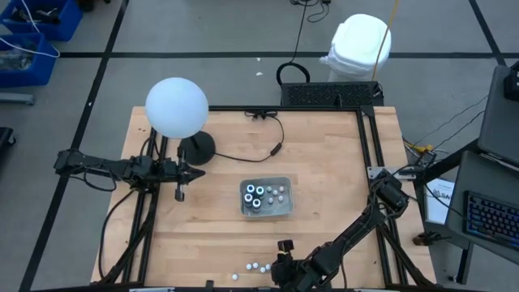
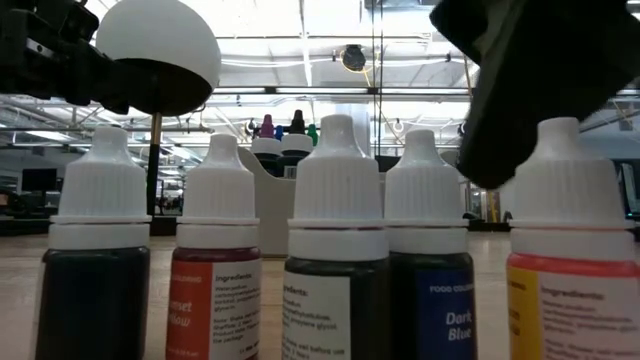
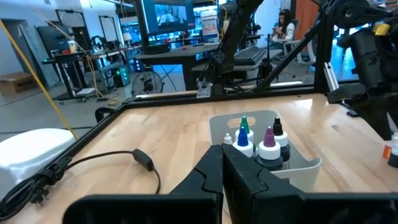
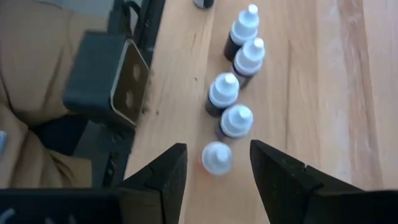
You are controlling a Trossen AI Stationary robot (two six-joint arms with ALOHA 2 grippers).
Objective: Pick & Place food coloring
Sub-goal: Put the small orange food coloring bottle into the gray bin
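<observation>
Six white-capped food coloring bottles [image 4: 237,120] stand upright in a loose row on the wood near the table's near edge [image 1: 253,267]. In the low view five of them fill the foreground [image 2: 335,250]. My right gripper [image 4: 216,177] is open and hovers above the end bottle [image 4: 216,155] of the row, one finger on either side and apart from it. It shows dark above the yellow bottle [image 2: 572,250]. More bottles and dark pots stand in the clear grey tray [image 1: 280,209] mid-table [image 3: 261,146]. My left gripper [image 3: 222,165] is shut and waits left of the tray [image 1: 195,172].
A lamp with a white globe [image 1: 177,107] stands on a black base [image 1: 197,148] at the far left, its cable [image 1: 251,154] trailing across the wood. The black frame rail [image 4: 106,74] runs beside the bottle row. Bare wood lies between the tray and the row.
</observation>
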